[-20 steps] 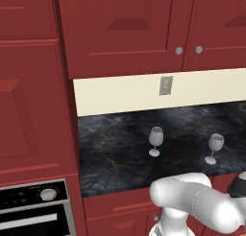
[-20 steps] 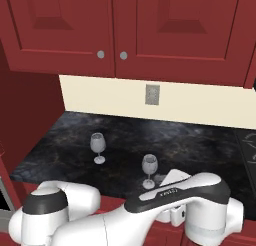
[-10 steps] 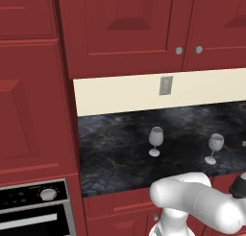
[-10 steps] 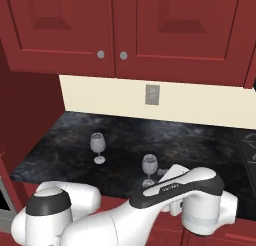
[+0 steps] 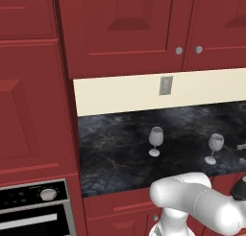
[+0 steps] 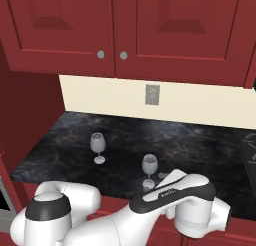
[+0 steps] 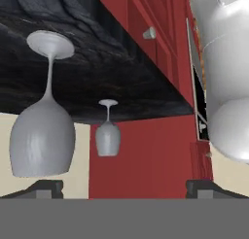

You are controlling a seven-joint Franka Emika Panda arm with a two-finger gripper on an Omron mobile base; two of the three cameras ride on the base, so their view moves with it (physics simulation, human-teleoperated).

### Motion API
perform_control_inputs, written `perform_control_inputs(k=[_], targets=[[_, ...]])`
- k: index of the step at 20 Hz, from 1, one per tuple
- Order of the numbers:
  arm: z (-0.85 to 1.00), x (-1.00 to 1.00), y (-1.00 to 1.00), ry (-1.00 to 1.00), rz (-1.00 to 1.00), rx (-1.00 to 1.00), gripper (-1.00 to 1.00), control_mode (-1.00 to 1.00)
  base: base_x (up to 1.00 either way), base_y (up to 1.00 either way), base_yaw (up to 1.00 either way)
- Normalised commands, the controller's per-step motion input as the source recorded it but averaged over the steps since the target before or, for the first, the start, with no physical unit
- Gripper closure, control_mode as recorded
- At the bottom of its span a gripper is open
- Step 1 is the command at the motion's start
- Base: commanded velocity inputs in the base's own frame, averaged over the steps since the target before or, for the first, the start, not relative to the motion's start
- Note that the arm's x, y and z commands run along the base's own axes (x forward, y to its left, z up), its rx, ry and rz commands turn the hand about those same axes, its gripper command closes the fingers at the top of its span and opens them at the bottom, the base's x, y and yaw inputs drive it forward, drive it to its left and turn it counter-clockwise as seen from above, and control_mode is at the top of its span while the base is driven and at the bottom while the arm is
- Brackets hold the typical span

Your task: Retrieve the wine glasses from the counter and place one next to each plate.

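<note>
Gripper jaws stand wide apart and hold nothing; its two dark fingertips sit at the far sides of the hand view, which is rolled upside down, so the counter hangs at the top and the glasses point downward.

Two wine glasses stand upright on the black, gold-veined counter, well apart from each other. Both are clear and greyish, each with a rounded bowl, a thin stem and a flat round foot. In the left base view the left glass stands near the middle of the slab and the right glass stands closer to the front edge. In the right base view the right glass is just beyond the white forearm, and the left glass stands further back to the left.

In the hand view the near glass looms large on the left, close to the left fingertip but not between the two tips. The far glass shows small behind it, against the dark red cabinet.

Behind the counter runs a cream backsplash with a grey outlet. An oven sits at lower left in the left base view.
</note>
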Motion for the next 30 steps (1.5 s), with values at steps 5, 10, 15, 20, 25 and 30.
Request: perform_control_inputs(k=[5, 10, 15, 20, 25, 30], targets=[[-0.17, 0.25, -0.02, 0.00, -0.06, 0.00, -1.00, -1.00, 0.00, 0.00, 0.00], [-0.19, 0.38, -0.15, 0.01, -0.03, 0.00, -1.00, -1.00, 0.00, 0.00, 0.00], [-0.15, 0.38, -0.25, 0.02, 0.00, 0.00, -1.00, -1.00, 0.00, 0.00, 0.00], [-0.03, 0.32, -0.40, 0.00, 0.00, 0.00, -1.00, -1.00, 0.00, 0.00, 0.00], [-0.04, 0.01, -0.11, 0.00, 0.00, 0.00, -1.00, -1.00, 0.00, 0.00, 0.00], [0.00, -0.24, 0.02, -0.03, 0.07, 0.00, -1.00, -1.00, 0.00, 0.00, 0.00]])
